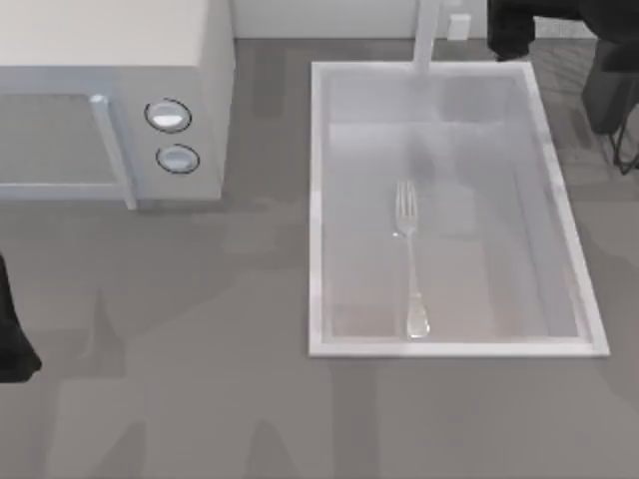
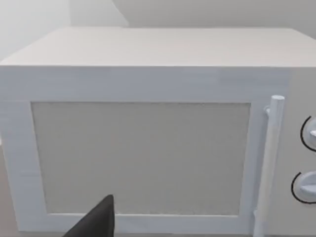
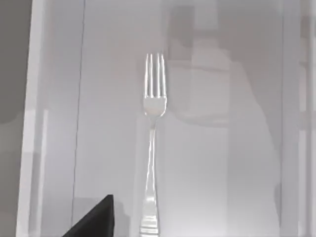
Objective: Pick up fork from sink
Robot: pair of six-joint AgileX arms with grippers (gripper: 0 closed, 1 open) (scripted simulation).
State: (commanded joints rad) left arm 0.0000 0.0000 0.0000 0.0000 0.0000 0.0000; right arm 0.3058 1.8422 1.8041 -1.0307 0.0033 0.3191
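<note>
The fork [image 1: 409, 261] lies flat on the floor of the sink [image 1: 318, 200], roughly mid-basin, tines toward the faucet post [image 1: 427, 35] and its rounded handle end near the front rim. The right wrist view looks straight down on the fork [image 3: 152, 148] inside the sink [image 3: 29, 123], with a dark part of my right gripper [image 3: 96, 221] at the picture's edge, well clear of it. My right arm [image 1: 529, 25] hangs over the sink's back right corner. My left arm [image 1: 12, 334] is parked at the table's left edge, facing the microwave.
A boxy white microwave [image 1: 110, 100] with two round knobs [image 1: 170, 116] and a bar handle stands at the back left; the left wrist view shows its door [image 2: 143, 158] close up. Grey tabletop [image 1: 200, 399] runs along the front and left of the sink.
</note>
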